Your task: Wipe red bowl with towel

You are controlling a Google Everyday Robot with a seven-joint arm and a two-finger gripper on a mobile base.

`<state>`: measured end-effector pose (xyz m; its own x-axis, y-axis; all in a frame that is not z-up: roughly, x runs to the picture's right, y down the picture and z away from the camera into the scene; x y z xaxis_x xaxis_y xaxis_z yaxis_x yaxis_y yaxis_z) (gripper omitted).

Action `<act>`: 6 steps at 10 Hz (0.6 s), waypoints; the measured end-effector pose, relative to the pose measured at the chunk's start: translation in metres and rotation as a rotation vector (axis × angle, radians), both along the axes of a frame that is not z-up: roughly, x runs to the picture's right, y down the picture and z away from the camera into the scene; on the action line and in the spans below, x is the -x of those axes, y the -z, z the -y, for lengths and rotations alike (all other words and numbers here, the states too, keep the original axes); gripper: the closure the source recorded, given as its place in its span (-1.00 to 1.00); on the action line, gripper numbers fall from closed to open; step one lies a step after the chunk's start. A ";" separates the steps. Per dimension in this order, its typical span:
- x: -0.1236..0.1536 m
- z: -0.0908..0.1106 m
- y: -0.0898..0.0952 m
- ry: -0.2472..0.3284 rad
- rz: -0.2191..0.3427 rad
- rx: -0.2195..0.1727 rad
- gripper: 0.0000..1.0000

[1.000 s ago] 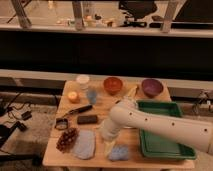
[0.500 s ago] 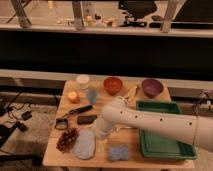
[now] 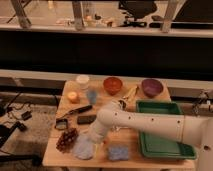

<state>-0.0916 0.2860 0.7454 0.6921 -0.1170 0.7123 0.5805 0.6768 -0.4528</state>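
Pincer (image 3: 89,135): fingers apart, we find it at towel (image 3: 83,149) | red bowl (image 3: 113,85): far side of surface (image 3: 102,102), well apart from pincer.

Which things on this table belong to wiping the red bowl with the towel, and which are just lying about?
Job: round orange-red bowl; limp pale grey-blue towel; gripper, at the towel's upper edge.
Lying about: dark purple bowl; green plastic tray; thick blue square pad; bunch of dark grapes; white cup.
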 end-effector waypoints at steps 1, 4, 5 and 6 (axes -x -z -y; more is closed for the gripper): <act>0.004 -0.002 -0.001 0.007 0.007 0.004 -0.60; 0.013 -0.006 -0.005 0.016 0.014 0.009 -0.60; 0.017 -0.006 -0.007 0.015 0.009 0.006 -0.60; 0.020 -0.006 -0.010 0.012 0.004 0.002 -0.60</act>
